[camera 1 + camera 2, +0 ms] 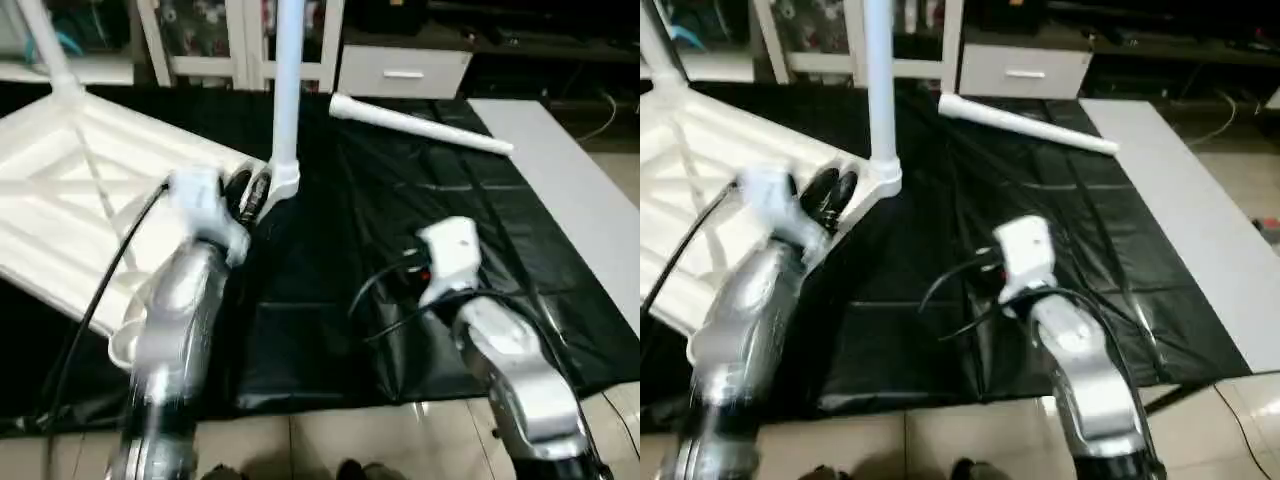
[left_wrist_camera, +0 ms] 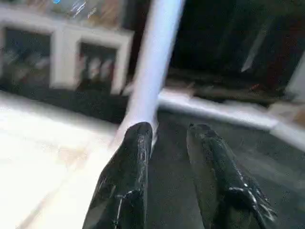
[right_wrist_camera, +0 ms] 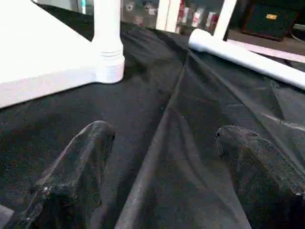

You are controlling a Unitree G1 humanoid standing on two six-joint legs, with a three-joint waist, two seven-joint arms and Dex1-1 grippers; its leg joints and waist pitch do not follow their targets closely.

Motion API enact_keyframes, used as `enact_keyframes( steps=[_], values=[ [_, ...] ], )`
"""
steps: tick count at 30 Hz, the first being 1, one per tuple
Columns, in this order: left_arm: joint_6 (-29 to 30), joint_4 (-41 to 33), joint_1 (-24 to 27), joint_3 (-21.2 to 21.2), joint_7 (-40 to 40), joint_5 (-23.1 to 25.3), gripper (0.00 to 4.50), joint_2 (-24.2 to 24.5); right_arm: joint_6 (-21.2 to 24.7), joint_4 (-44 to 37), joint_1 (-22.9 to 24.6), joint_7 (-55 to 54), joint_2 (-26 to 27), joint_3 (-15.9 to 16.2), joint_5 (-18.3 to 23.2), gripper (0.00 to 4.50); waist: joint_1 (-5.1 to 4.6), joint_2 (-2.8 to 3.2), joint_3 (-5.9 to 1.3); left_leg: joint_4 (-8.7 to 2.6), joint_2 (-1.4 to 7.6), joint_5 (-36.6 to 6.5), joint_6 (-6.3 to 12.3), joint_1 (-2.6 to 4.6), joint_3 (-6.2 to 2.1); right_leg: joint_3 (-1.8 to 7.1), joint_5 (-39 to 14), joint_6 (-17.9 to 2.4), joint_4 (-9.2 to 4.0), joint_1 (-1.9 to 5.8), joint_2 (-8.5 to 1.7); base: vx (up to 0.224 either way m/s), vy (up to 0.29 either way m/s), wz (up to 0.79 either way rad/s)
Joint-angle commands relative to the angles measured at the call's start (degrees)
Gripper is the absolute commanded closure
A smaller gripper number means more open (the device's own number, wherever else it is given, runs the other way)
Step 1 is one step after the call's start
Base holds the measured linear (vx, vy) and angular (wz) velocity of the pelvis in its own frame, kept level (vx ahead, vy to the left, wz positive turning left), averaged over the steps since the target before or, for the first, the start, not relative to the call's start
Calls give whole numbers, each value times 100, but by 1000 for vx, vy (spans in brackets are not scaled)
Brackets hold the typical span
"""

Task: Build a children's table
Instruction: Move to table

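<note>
Lying underside-up on the black sheet (image 1: 400, 300) for fitting legs, the tabletop (image 1: 70, 200) carries an upright leg (image 1: 287, 90) at its corner. Left gripper (image 2: 169, 138), fingers apart and empty, sits beside it; right gripper (image 3: 162, 138) hangs wide open, the loose leg (image 1: 420, 122) at one o'clock.

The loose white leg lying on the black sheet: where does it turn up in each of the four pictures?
Left eye view: the loose leg lies at upper middle, beyond both arms.
Right eye view: same place, upper middle.
Left wrist view: a blurred pale bar in the background may be it; I cannot tell.
Right wrist view: upper right.
Shared landmark: the upright leg in the tabletop's corner socket.
</note>
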Motion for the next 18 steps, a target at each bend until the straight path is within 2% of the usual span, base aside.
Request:
enact_keyframes(
  steps=[1,2,3,4,5,6,7,8,9,10,11,12,13,14,15,16,17,18],
  values=[
    [-71,-97,85,-197,338,408,305,-49,-135,83,-27,-58,38,-82,15,69,-107,197,-455,-667,442,-1934,555,-59,-541,-94,-1113,-852,-101,458,-134,2,-54,55],
    [-64,-120,125,-156,625,484,305,-172,-171,139,-89,-43,26,-56,-13,69,-211,251,-413,-826,690,-2380,874,48,-891,-155,-1152,-1103,193,356,-54,3,-110,64],
    [-64,-120,125,-156,625,484,305,-172,-171,139,-89,-43,26,-56,-13,69,-223,307,-400,-859,743,-2505,1010,120,-1034,-162,-1298,-1273,326,291,-20,3,-110,64],
    [15,-171,148,-145,728,416,305,-262,-165,203,-156,-16,32,-44,-1,69,-241,283,-383,-873,746,-2591,1134,153,-1139,-129,-1399,-1385,441,244,11,-2,-156,67],
    [32,-240,171,-215,772,474,305,-247,-165,231,-197,-19,53,-58,-12,69,-197,190,-376,-905,518,-2631,1259,38,-1199,-6,-1540,-1677,591,308,-1,-6,-214,69],
    [106,-298,186,-281,780,492,305,-240,-166,261,-233,-11,75,-77,3,69,-177,143,-375,-898,421,-2524,1237,-33,-1197,48,-1613,-1804,541,353,-41,-6,-214,69],
    [116,-352,199,-353,761,534,305,-218,-169,280,-261,-2,90,-91,23,69,-88,61,-354,-739,156,-2425,976,-195,-1072,101,-2092,-2117,286,402,-150,-35,-274,71],
    [157,-423,222,-402,772,602,305,-212,-189,304,-285,13,96,-95,49,69,24,-161,-393,450,-456,-1931,547,-146,-550,-18,-3514,-2491,-506,263,-495,-52,-267,75],
    [229,-464,230,-412,754,599,305,-223,-216,340,-311,41,89,-84,63,69,113,-255,-448,1274,-588,-1611,745,-100,-81,-135,-3898,-2558,-734,271,-600,-52,-267,75],
    [236,-469,231,-414,752,598,305,-224,-219,344,-313,44,89,-83,64,69,164,-188,-317,1524,-443,-1505,869,-177,78,-197,-4328,-2331,-792,255,-757,-32,-230,53],
    [251,-534,266,-414,839,717,305,-224,-314,423,-327,118,21,-16,6,69,188,-84,-328,1418,-127,-1787,874,-223,116,-321,-4453,-1384,-704,574,-1096,-31,-196,48],
    [274,-551,284,-400,847,698,305,-225,-329,448,-332,129,16,-13,1,69,159,-78,-360,1273,-51,-1903,890,-160,124,-449,-4384,-1046,-715,652,-1125,-31,-196,48],
    [277,-564,298,-390,847,685,305,-216,-331,460,-338,129,18,-18,2,69,189,-20,-438,1064,27,-1842,940,-73,115,-541,-4123,-862,-722,738,-1069,-58,-206,75],
    [282,-584,322,-383,881,710,305,-207,-327,463,-344,128,12,-36,8,69,60,314,-568,-250,1381,-1464,1626,280,-1119,-830,-2187,47,336,663,-326,-40,-242,77],
    [293,-617,360,-381,926,722,305,-198,-322,469,-355,127,0,-67,21,69,-64,289,-515,-313,1579,-1298,1838,473,-1327,-554,-2009,0,960,128,-172,-40,-242,77],
    [305,-633,375,-377,948,724,305,-197,-318,473,-360,127,-7,-82,27,69,-68,194,-424,-287,1330,-1328,1803,394,-1160,-346,-1945,-188,1208,-94,-35,-4,-230,72],
    [330,-659,393,-377,977,719,305,-196,-315,480,-367,127,-14,-98,34,69,-147,187,-467,-171,882,-941,2482,462,-1234,208,-1670,-491,1315,-306,-50,-20,-269,74],
    [364,-701,412,-349,1079,746,305,-211,-332,510,-382,134,-24,-107,40,69,-149,150,-458,-151,765,-514,2795,439,-1277,361,-1588,-746,1163,-261,-90,-20,-269,74]
  ],
)
